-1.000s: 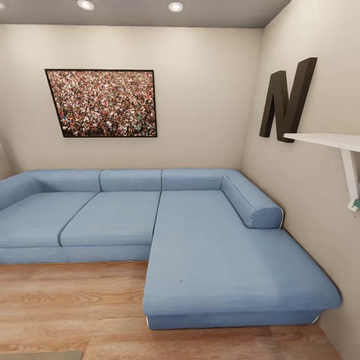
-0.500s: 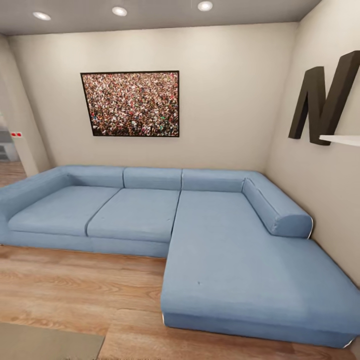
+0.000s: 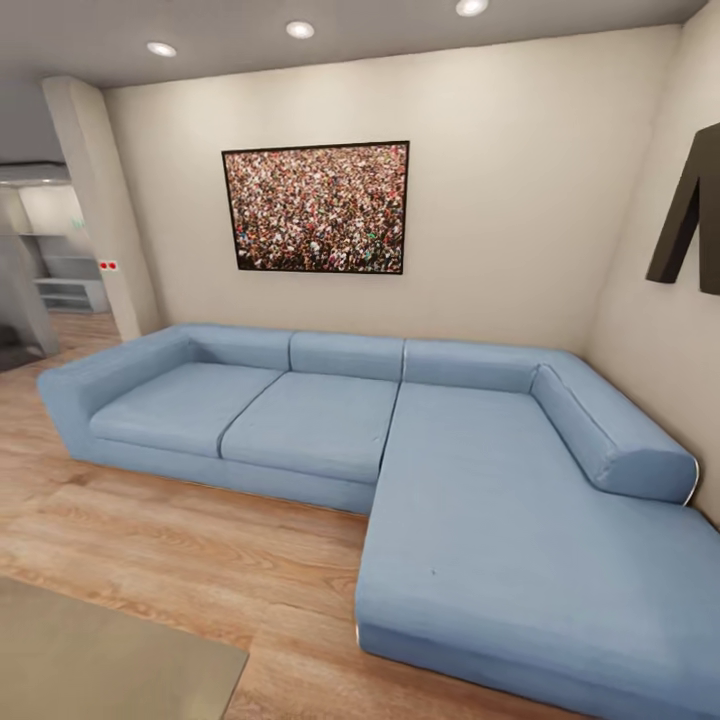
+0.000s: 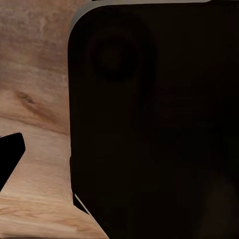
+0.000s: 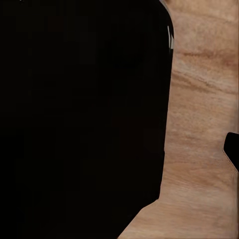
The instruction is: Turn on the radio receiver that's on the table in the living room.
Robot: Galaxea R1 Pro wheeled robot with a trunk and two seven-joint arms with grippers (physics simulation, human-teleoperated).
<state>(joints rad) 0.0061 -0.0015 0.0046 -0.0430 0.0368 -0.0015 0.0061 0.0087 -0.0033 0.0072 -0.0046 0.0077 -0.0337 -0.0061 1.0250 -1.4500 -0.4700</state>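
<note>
Search step, by my judgement: the robot faces the blue sofa (image 3: 420,450) in the living room. One grey-taupe corner of the table (image 3: 90,660) shows nearby. The radio receiver's position is undetermined. Gripper states: cannot tell. Next: bring the tabletop into sight.

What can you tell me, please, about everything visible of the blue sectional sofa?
The blue sectional sofa is an L-shaped piece in light blue, fabric-looking upholstery. It has low back cushions along the wall, two flat seat cushions at the head view's left, and a long chaise reaching toward the camera at the right, with a rounded bolster beside the side wall. It stands on the wood plank floor, under the crowd picture. Nothing lies on it.
</note>
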